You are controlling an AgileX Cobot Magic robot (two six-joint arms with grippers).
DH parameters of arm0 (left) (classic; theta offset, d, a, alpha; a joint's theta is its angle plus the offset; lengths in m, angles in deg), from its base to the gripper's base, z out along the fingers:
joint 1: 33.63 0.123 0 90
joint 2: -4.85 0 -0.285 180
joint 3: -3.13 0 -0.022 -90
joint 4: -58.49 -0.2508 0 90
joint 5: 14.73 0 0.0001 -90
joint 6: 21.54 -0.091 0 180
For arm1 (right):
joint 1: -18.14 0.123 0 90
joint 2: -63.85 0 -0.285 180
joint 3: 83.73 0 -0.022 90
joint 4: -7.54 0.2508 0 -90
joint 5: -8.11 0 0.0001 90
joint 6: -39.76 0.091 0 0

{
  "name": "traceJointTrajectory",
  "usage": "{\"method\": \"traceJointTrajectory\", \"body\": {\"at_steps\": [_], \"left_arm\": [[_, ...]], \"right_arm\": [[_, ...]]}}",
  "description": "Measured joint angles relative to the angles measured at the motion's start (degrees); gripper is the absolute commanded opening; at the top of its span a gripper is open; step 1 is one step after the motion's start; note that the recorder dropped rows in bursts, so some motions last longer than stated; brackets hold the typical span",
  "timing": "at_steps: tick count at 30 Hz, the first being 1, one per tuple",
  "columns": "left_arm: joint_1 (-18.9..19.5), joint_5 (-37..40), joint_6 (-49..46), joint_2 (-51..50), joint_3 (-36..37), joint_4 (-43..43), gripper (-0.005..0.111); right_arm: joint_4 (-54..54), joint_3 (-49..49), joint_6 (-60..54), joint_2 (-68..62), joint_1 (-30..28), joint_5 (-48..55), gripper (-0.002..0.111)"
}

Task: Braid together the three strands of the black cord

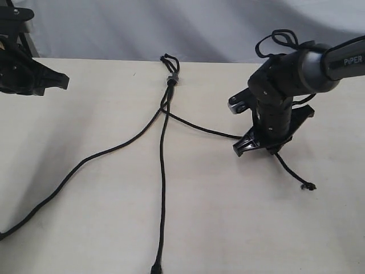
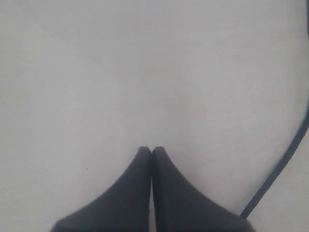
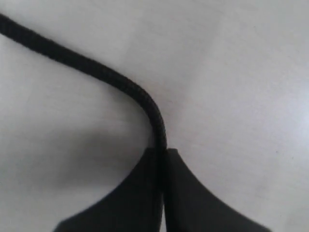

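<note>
The smooth, black, wedge-shaped right fingers (image 3: pixel 130 193) are pinching the thin, matte black, woven right strand (image 3: pixel 96 72) between their tips. The strand is curving away from them over the pale cream, matte bench (image 1: pixel 228 228). On the fingers' other side its short tail is lying loose, ending in a small knotted, frayed tip (image 1: pixel 311 186). The strand is running back to the black cord (image 1: pixel 166 105), joining at a tight knot (image 1: pixel 171 80) topped by little loops (image 1: pixel 169 60) near the far edge. The middle strand (image 1: pixel 162 188) is lying nearly straight. The left strand (image 1: pixel 85 162) is sweeping leftward in a long curve. The matching left fingers (image 2: pixel 130 193) are pressed together on nothing, over bare bench at the left side.
</note>
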Motion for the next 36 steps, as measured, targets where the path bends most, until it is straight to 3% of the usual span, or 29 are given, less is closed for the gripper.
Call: {"method": "traceJointTrajectory", "body": {"at_steps": [3, 4, 9, 11, 14, 17, 19, 20, 22, 23, 29, 31, 34, 36], "left_arm": [[0.0, 0.65, 0.0, 0.0, 0.0, 0.13, 0.0], [0.0, 1.29, 0.0, 0.0, 0.0, 1.06, 0.0], [-3.14, 3.63, -2.38, 0.0, 0.0, 6.83, 0.0], [-9.56, 3.51, -5.78, 0.0, 0.0, 9.4, 0.0], [-23.09, 0.24, -7.34, -1.85, 0.0, 10.59, 0.0], [-31.83, 0.38, -6.51, -7.1, 0.0, 10.59, 0.0], [-35.89, 0.5, -4.46, -11.66, -0.11, 10.59, 0.011], [-36.28, 0.62, -3.68, -12.26, -0.24, 10.59, 0.028], [-36.57, 0.62, -0.98, -13.54, -0.77, 10.47, 0.046], [-36.57, 0.62, 0.51, -13.77, -0.99, 10.14, 0.047], [-36.57, 0.52, 2.66, -18.54, -0.99, 9.58, 0.036], [-36.57, 0.66, 2.78, -19.44, -1.29, 9.23, 0.027], [-36.57, 0.52, 2.78, -20.0, -1.6, 8.82, 0.002], [-36.57, 0.52, 2.78, -20.24, -1.7, 7.9, 0.0]], "right_arm": [[-0.81, 0.0, 4.2, -0.03, 0.0, 0.84, 0.063], [-1.2, -0.12, 4.81, 0.22, 0.0, 0.95, 0.068], [-0.82, -0.11, 4.09, 3.95, -0.03, 0.74, 0.069], [-2.96, -0.11, 4.41, 11.07, -0.03, 0.38, 0.069], [-5.7, -0.47, 6.57, 22.63, -0.03, 0.48, 0.069], [-4.9, 0.75, 6.78, 28.08, -0.03, 0.84, 0.069], [-4.62, 5.41, 6.78, 29.92, -0.03, -1.19, 0.069], [-4.98, 6.24, 6.78, 29.9, -0.03, -2.01, 0.069], [-6.14, 7.53, 6.78, 29.9, -0.03, -4.41, 0.069], [-6.4, 7.53, 6.78, 29.93, -0.03, -5.1, 0.069], [-6.76, 7.53, 6.78, 29.93, -0.03, -5.5, 0.069], [-6.76, 7.53, 6.78, 29.93, -0.03, -5.5, 0.069], [-6.79, 7.53, 6.78, 29.93, -0.03, -5.63, 0.069], [-6.89, 7.53, 6.78, 29.93, -0.03, -5.84, 0.069]]}}
